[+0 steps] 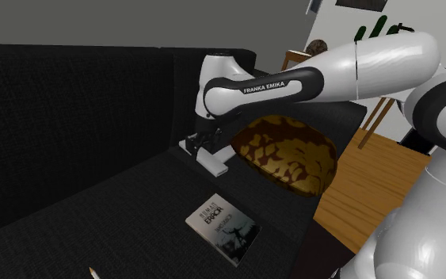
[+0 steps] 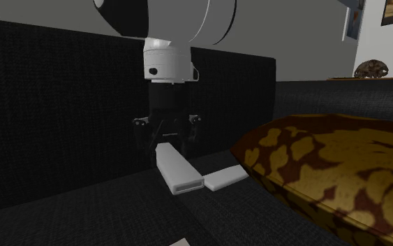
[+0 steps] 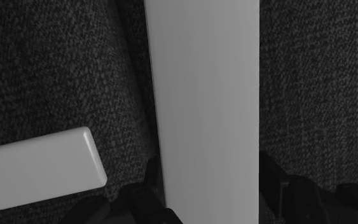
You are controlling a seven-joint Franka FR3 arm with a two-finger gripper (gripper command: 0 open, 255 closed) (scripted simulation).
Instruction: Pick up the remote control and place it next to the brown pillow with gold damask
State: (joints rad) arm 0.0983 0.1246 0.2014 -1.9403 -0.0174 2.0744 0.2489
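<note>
The remote control, drawn as a plain white bar, hangs tilted just above the black sofa seat, close to the backrest. My gripper is shut on its upper end. In the wrist view the bar runs between my two fingers, which clasp its sides. The brown pillow with the gold pattern lies on the seat just to the shoulder view's right of the gripper. In the second exterior view the pillow sits at the right.
A second white bar lies flat on the seat between the held remote and the pillow; in the wrist view this bar is beside my fingers. A book lies nearer the seat's front. The backrest rises behind. Wooden floor lies beyond the sofa.
</note>
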